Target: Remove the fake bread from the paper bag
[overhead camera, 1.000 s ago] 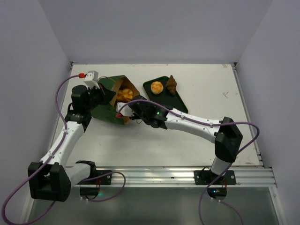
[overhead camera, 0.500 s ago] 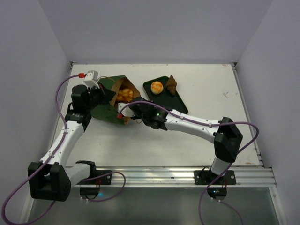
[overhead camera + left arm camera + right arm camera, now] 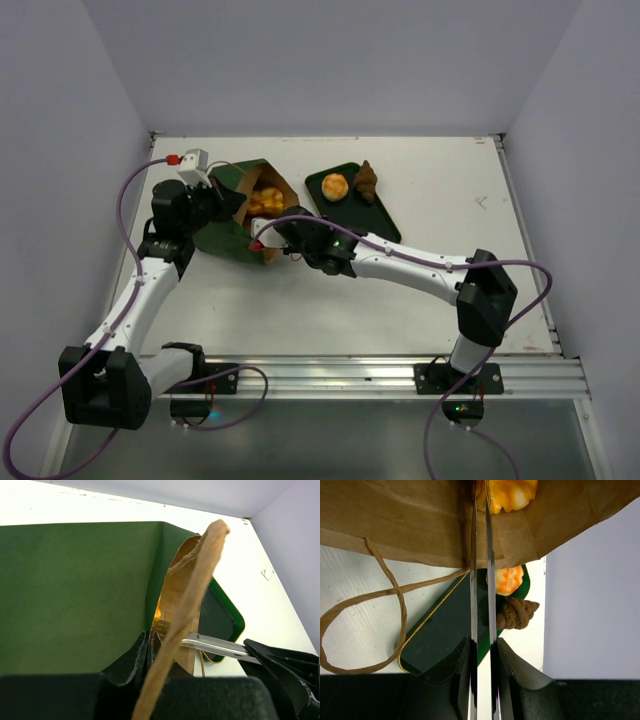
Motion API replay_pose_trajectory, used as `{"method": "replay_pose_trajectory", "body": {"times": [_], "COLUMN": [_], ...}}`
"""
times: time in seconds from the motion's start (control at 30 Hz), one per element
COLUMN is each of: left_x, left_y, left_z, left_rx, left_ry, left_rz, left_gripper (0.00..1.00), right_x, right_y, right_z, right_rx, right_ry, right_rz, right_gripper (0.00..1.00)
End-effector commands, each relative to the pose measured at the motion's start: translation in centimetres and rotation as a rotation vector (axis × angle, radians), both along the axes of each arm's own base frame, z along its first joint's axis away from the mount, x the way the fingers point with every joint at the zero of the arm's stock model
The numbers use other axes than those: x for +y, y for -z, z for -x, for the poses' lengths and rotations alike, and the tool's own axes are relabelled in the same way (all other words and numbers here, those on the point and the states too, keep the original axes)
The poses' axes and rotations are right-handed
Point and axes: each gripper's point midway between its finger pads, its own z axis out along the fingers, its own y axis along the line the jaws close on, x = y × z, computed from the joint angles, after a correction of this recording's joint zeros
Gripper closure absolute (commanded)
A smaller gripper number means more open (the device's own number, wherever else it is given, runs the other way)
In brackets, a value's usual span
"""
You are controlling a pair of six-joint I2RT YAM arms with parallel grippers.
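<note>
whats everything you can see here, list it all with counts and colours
paper bag: 1, dark green outside, brown inside, tipped over left of centre
fake bread: several, number unclear, golden-orange, in the bag mouth
round bun: 1, golden-orange, on tray
pointed piece: 1, dark brown, at tray's far edge
tray: 1, dark green, right of bag
cord handle: 1 loop seen, tan, by bag
table: 1, white
left gripper: jaws shut on bag rim
right gripper: jaws nearly together, at bag mouth
</note>
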Motion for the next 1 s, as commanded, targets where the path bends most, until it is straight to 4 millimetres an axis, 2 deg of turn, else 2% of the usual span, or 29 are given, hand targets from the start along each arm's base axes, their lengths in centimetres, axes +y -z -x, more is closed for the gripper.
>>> {"method": "replay_pose_trajectory", "body": {"times": [0.0,0.23,0.4,0.5,0.77,0.97], "left_x": [0.4,0.9,1.4,1.7,2.4,2.7], "left_y": [-2.4,-0.9,-0.1,0.4,0.7,0.3], "left_z": [-0.5,-1.1,-1.8,-2.2,-3.4,-3.7], "left_rx": [-0.077,-0.061,-0.048,-0.037,-0.03,-0.037], "left_ry": [-0.016,-0.03,-0.053,-0.069,-0.103,-0.114], "left_rz": [-0.004,-0.027,-0.049,-0.062,-0.097,-0.12], "left_gripper": [1.0,1.0,1.0,1.0,1.0,1.0], "right_x": [0.7,1.2,0.1,-0.4,-2.3,-5.1], "right_y": [-2.5,-4.5,-5.5,-5.4,-6.7,-6.2], "right_z": [0.2,1.8,2.4,2.9,3.6,3.3], "right_rx": [0.003,0.101,0.105,0.117,0.089,0.094], "right_ry": [-0.009,-0.04,-0.044,-0.051,-0.053,-0.008], "right_rz": [-0.054,-0.18,-0.194,-0.191,-0.183,-0.17], "right_gripper": [0.92,0.99,1.0,1.0,1.0,1.0]}}
